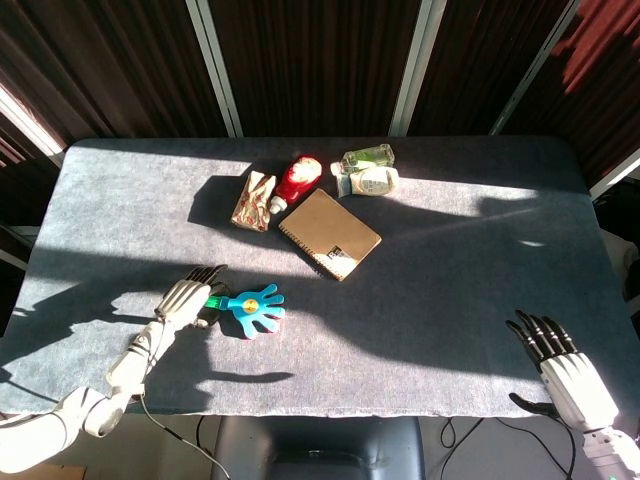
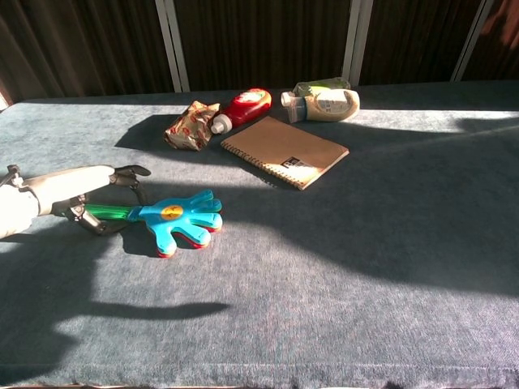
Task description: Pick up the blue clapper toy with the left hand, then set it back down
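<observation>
The blue clapper toy [image 1: 255,308] [image 2: 180,219], a hand-shaped head on a green handle [image 2: 112,212], lies flat on the grey table cloth at the front left. My left hand [image 1: 187,296] [image 2: 81,188] is over the handle's end. Its fingers [image 2: 130,172] arch above the handle and the thumb curls on the near side. A gap still shows between the fingers and the handle. My right hand [image 1: 560,365] hovers over the table's front right edge with its fingers spread and nothing in it. The chest view does not show it.
A brown spiral notebook [image 1: 330,233] [image 2: 285,151] lies at mid-table. Behind it are a red squeeze bottle [image 1: 298,180] [image 2: 243,106], a crumpled snack packet [image 1: 254,200] [image 2: 187,126] and two small bottles [image 1: 368,181] [image 2: 324,103]. Hard shadows cross the cloth.
</observation>
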Robot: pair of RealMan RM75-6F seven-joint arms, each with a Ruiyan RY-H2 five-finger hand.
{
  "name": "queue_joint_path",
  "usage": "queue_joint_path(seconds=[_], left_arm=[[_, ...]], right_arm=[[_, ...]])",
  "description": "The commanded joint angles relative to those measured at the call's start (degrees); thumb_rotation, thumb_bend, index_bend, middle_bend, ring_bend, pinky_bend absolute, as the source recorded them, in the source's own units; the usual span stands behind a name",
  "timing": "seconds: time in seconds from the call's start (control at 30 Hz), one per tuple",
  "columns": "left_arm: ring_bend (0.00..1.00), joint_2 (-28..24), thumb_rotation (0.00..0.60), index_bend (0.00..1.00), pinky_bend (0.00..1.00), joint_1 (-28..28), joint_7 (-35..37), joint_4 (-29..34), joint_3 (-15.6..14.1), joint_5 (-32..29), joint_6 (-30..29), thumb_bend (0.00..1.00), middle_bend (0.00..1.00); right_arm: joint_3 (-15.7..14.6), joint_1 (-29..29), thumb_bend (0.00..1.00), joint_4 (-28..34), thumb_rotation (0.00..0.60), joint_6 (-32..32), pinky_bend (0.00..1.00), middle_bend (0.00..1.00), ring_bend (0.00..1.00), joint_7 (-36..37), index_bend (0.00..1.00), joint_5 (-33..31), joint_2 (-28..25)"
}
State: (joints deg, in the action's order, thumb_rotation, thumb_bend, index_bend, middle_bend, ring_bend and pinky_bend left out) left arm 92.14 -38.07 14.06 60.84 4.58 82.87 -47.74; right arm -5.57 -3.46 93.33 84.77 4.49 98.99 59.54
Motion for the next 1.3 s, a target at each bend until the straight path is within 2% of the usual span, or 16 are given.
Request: queue_joint_path(seconds=[0.03, 0.1, 0.33, 0.53, 0.63, 0.77, 0.87, 0.97, 1.07, 1.23, 1.3], left_arm=[[0.0, 0.2, 0.6, 0.38, 0.0, -0.2, 0.2, -0.3, -0.1, -0.1, 0.0, 0.39, 0.0], [0.0, 0.6, 0.6, 0.41, 0.0, -0.2, 0.4, -0.8, -0.2, -0.1, -0.3, 0.39, 0.0], [0.0, 1.9, 0.6, 0.61, 0.0, 0.0, 2.5, -2.5, -0.8, 0.8, -2.4, 0.4, 0.04], [0.0, 2.7, 0.6, 0.76, 0.02, 0.9, 7.0, -3.4, -1.4, 2.2, -5.6, 0.48, 0.19], [0.08, 3.5, 0.6, 0.8, 0.08, 1.7, 9.6, -4.8, -1.9, 3.2, -8.0, 0.52, 0.33], [0.34, 5.4, 0.6, 0.81, 0.22, 3.0, 15.4, -7.6, -2.7, 4.8, -12.0, 0.57, 0.63], [0.44, 6.7, 0.6, 0.81, 0.37, 3.5, 20.9, -10.5, -3.1, 6.2, -14.8, 0.6, 0.75], [0.49, 8.1, 0.6, 0.81, 0.52, 3.7, 25.7, -13.8, -3.5, 7.5, -17.5, 0.62, 0.77], [0.51, 9.4, 0.6, 0.81, 0.61, 3.9, 29.6, -16.4, -3.3, 8.3, -20.4, 0.63, 0.78], [0.51, 9.9, 0.6, 0.81, 0.64, 4.5, 39.8, -17.2, -3.1, 8.8, -24.1, 0.65, 0.79], [0.51, 9.0, 0.6, 0.81, 0.64, 5.0, 49.5, -14.7, -2.4, 8.5, -26.4, 0.66, 0.79]], right_arm=[[0.0, 0.1, 0.06, 0.0, 0.6, 0.2, 0.0, 0.0, 0.0, 0.1, 0.0, 0.0, -0.1], [0.1, 0.1, 0.06, 0.0, 0.6, 0.4, 0.0, 0.0, 0.0, 0.2, 0.0, 0.0, -0.2], [0.2, 0.2, 0.06, 0.0, 0.6, 0.6, 0.0, 0.0, 0.0, 0.5, 0.0, 0.0, -0.3], [0.1, 0.3, 0.06, 0.1, 0.6, 0.6, 0.0, 0.0, 0.0, 0.4, 0.0, 0.2, -0.4], [0.0, 0.3, 0.06, 0.1, 0.6, 0.6, 0.0, 0.0, 0.0, 0.4, 0.0, 0.4, -0.4], [-0.1, 0.3, 0.06, 0.1, 0.6, 0.5, 0.0, 0.0, 0.0, 0.3, 0.0, 0.5, -0.4], [-0.1, 0.3, 0.06, 0.1, 0.6, 0.5, 0.0, 0.0, 0.0, 0.3, 0.0, 0.5, -0.4], [-0.2, 0.3, 0.06, 0.2, 0.6, 0.4, 0.0, 0.0, 0.0, 0.2, 0.0, 0.5, -0.4], [-0.2, 0.3, 0.06, 0.2, 0.6, 0.4, 0.0, 0.0, 0.0, 0.1, 0.0, 0.5, -0.4], [-0.2, 0.2, 0.06, 0.2, 0.6, 0.2, 0.0, 0.0, 0.0, 0.0, 0.0, 0.5, -0.4], [-0.3, 0.2, 0.06, 0.2, 0.6, 0.0, 0.0, 0.0, 0.0, 0.0, 0.0, 0.6, -0.4]])
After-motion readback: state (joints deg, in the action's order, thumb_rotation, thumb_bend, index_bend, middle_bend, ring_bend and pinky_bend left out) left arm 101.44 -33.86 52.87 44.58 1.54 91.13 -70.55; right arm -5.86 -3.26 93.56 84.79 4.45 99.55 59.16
